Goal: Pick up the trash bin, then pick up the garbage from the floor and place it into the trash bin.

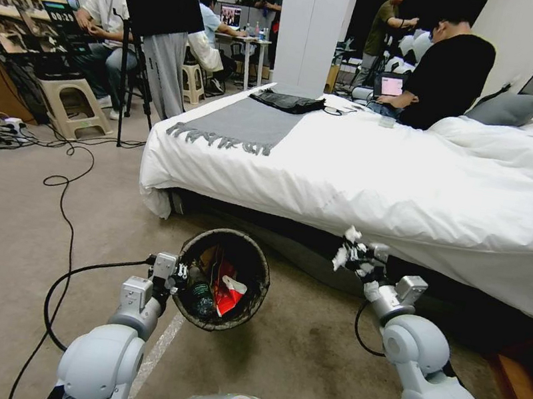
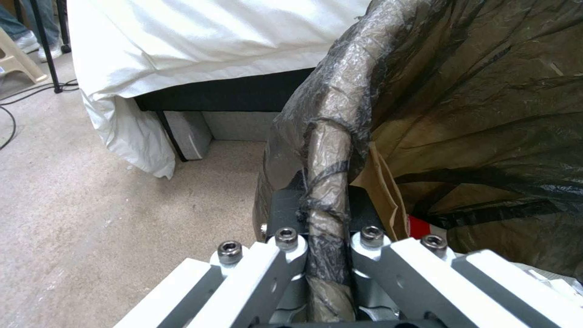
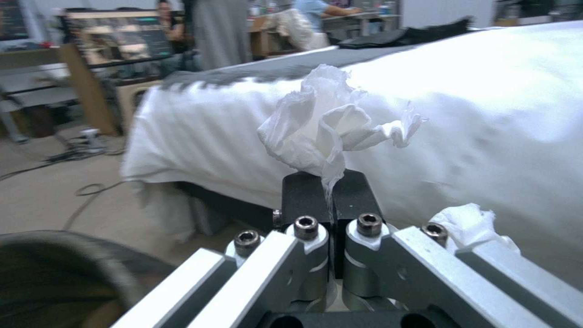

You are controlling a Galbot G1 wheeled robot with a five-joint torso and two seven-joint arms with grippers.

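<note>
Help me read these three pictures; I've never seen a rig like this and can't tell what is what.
This is a wheeled robot with two arms. The wide picture comes from its head camera, looking down at a bare concrete floor beside a bed. The other two come from cameras on its wrists.

The left gripper is clamped on the rim of the trash bin, lined with a dark bag. Inside lie a brown paper bag, a red-and-white packet and a plastic bottle.

The right gripper is off to the bin's right, near the bed's edge, pinching a crumpled white tissue.
</note>
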